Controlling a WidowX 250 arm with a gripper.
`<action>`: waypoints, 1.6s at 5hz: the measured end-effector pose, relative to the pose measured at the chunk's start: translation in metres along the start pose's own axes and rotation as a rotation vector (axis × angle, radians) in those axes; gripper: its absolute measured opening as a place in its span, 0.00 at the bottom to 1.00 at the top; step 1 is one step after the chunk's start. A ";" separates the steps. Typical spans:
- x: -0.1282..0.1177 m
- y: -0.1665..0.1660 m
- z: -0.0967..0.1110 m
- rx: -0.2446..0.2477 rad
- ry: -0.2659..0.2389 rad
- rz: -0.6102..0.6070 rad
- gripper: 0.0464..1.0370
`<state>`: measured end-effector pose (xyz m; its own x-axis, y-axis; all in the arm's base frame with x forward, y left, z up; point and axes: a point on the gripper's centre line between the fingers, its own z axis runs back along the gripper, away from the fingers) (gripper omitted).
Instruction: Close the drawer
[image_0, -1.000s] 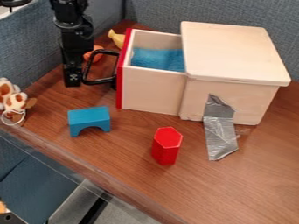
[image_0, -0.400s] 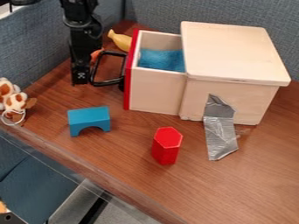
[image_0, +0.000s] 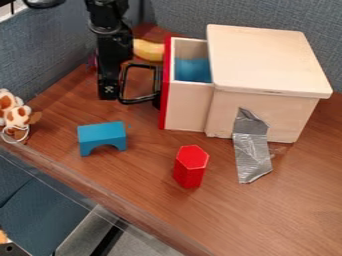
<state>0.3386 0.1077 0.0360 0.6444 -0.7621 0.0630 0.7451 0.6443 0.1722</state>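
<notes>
The black gripper (image_0: 108, 90) points down at the upper left, low over the table, against the outer left side of the drawer's black handle (image_0: 140, 100). The wooden drawer (image_0: 187, 107) with its red front (image_0: 165, 87) stands partly out of the left side of the wooden box (image_0: 267, 60). Blue cloth (image_0: 193, 70) lies inside the drawer. The handle juts out from the red front toward the gripper.
On the table (image_0: 247, 215), a blue arch block (image_0: 102, 136) and a red hexagonal block (image_0: 190, 167) stand in front of the drawer. A yellow toy (image_0: 148, 50) lies behind the handle, a spotted plush toy (image_0: 15, 116) at the left edge. Grey tape (image_0: 252, 150) runs from box to table.
The gripper has moved right, and the drawer with its handle has slid right, farther into the box. The yellow toy now shows more of its right end; the orange object behind the handle is no longer seen.
</notes>
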 end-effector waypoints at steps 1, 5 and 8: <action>0.000 -0.005 -0.003 -0.006 0.002 -0.001 0.96; 0.029 -0.024 -0.003 -0.035 -0.038 -0.029 0.96; 0.058 -0.017 0.009 -0.030 -0.067 -0.012 0.96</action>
<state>0.3616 0.0517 0.0452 0.6235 -0.7714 0.1272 0.7580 0.6363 0.1434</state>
